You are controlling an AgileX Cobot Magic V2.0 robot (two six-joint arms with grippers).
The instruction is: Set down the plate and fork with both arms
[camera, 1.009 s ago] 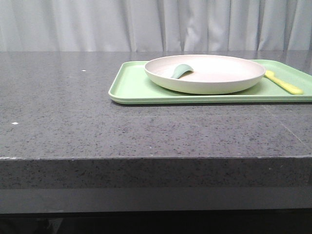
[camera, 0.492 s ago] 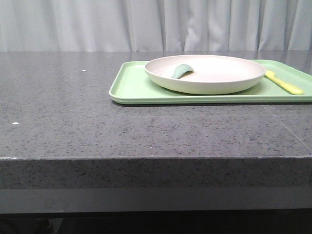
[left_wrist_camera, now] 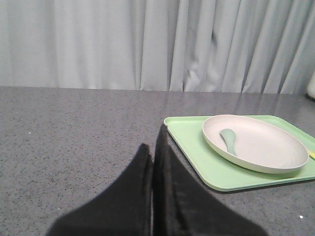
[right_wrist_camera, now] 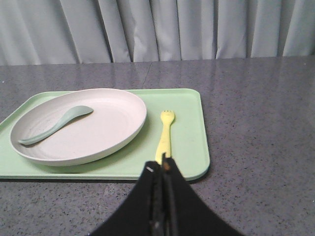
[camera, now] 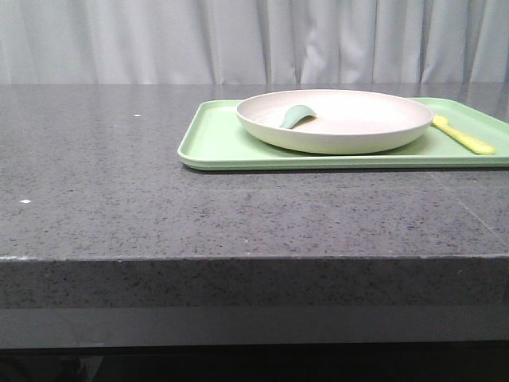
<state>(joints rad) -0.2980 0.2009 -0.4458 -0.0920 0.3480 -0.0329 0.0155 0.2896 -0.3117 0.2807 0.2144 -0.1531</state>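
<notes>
On the green tray lay the plate and, beside it, the fork; we judged both rigid, light, best gripped at rim and handle. Our left gripper and right gripper were closed, empty.

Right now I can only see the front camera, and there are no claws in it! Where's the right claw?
Observer: The right claw is shut, pointing at the handle end of the yellow fork on the green tray.
Operator: And the left one?
Observer: The left claw is shut too, over the bare counter beside the tray's corner.
Operator: What's the green thing in the plate?
Observer: A spoon, lying wholly inside the plate.
</notes>
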